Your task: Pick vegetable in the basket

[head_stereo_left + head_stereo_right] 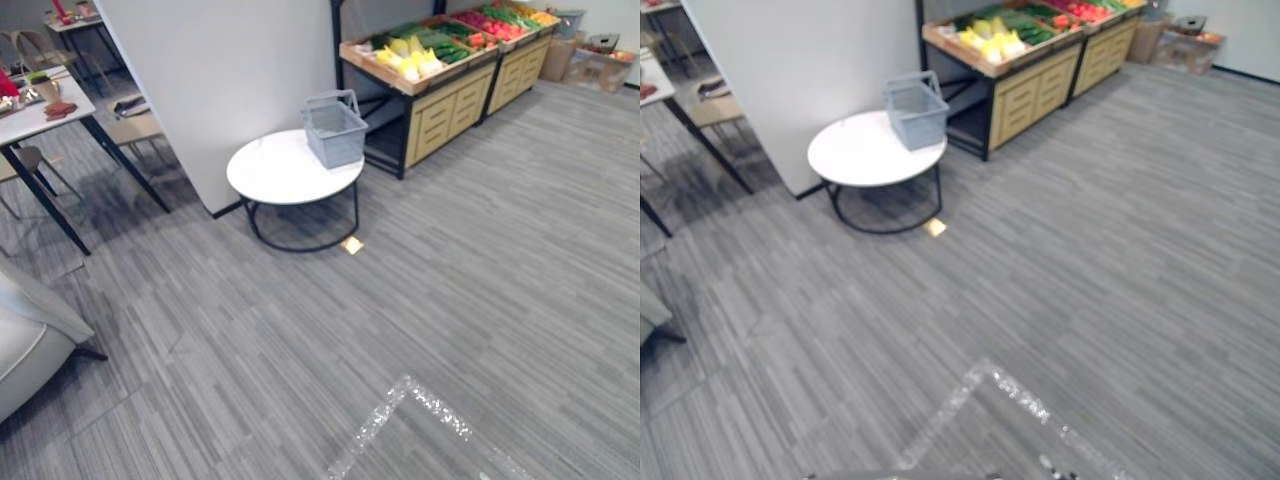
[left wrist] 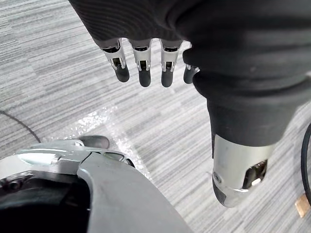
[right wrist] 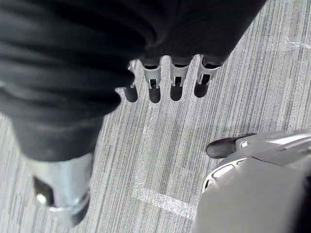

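A grey plastic basket (image 1: 334, 127) with its handle up stands on the far right side of a round white table (image 1: 280, 172), also seen as the basket (image 1: 915, 109) in the right eye view. Behind it, wooden stands hold vegetables (image 1: 415, 52): yellow, green and red ones in rows. In the left wrist view my left hand (image 2: 142, 63) hangs over the carpet with relaxed fingers and nothing in it. My right hand (image 3: 165, 80) hangs the same way over the carpet, fingers relaxed and empty.
A white partition wall (image 1: 220, 70) stands behind the round table. A dark-legged table (image 1: 40, 120) and chairs are at the left, a pale seat (image 1: 25, 340) at the near left. Cardboard boxes (image 1: 600, 65) sit far right. A small yellow tag (image 1: 351, 244) lies on the carpet.
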Controlling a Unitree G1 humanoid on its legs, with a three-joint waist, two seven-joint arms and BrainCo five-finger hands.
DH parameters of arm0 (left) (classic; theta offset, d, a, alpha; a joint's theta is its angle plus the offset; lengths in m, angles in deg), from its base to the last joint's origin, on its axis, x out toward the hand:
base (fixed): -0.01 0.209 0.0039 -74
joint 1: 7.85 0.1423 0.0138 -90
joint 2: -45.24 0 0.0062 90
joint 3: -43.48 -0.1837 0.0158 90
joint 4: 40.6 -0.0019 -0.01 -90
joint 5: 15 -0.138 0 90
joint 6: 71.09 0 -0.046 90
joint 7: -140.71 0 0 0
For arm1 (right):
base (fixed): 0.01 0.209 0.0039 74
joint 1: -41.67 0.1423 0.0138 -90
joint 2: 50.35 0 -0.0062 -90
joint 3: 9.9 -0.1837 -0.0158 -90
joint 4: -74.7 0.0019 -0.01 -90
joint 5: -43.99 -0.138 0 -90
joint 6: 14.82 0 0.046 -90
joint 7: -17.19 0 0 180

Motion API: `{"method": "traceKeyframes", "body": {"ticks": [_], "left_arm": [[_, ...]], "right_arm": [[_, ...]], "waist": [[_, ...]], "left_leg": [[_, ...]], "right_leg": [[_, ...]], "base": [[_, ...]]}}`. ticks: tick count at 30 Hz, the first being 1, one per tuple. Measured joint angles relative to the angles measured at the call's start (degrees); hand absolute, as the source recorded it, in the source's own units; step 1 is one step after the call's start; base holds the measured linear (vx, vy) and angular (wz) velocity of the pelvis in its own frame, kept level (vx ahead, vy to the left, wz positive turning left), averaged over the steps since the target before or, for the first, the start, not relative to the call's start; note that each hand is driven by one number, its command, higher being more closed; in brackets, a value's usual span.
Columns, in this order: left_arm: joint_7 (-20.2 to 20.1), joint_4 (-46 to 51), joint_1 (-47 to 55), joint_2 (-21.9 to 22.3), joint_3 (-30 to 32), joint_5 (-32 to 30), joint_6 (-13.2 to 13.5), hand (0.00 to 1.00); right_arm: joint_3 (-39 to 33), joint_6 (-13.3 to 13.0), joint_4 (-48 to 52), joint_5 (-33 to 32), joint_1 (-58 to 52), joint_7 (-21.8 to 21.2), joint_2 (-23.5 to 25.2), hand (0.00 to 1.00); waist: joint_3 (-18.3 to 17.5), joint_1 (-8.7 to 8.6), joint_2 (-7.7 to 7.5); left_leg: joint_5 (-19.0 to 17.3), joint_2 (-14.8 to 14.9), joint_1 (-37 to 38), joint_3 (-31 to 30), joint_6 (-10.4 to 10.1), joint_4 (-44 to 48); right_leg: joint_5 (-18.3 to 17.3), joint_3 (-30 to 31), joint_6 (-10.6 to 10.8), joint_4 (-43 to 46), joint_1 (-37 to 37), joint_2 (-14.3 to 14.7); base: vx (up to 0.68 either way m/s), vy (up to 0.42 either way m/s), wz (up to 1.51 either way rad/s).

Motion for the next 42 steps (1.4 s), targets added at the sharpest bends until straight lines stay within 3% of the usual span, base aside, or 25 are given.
{"method": "traceKeyframes", "body": {"ticks": [12,18,42], "left_arm": [[0.35,0.01,-0.28,0.17,0.63,0.03,0.04,0.00],[0.77,0.02,0.01,0.26,0.59,2.18,1.39,0.00],[2.33,0.06,-1.59,0.13,1.63,2.28,2.23,0.00]], "right_arm": [[0.11,-0.36,0.54,-1.48,0.25,0.02,0.24,0.00],[2.87,-3.16,1.38,-3.92,-0.08,-0.03,0.23,0.00],[2.23,-2.88,1.53,-5.72,0.83,-0.47,0.38,0.00]], "waist": [[0.75,0.06,-0.09],[0.71,0.08,-0.34],[1.19,0.09,-0.64]], "left_leg": [[-0.05,0.58,0.66,0.27,-0.06,-0.02],[-0.23,0.83,0.68,1.56,-0.33,-0.03],[-0.44,1.33,-0.98,1.83,-0.64,0.98]], "right_leg": [[0.02,0.11,-0.06,-0.02,0.52,0.54],[0.05,1.37,-0.10,-0.02,-0.03,0.86],[-0.33,1.64,-0.62,1.75,-2.24,0.94]], "base": [[-0.04,-0.032,-0.01],[-0.01,-0.031,-0.11],[-0.02,-0.020,-0.01]]}}
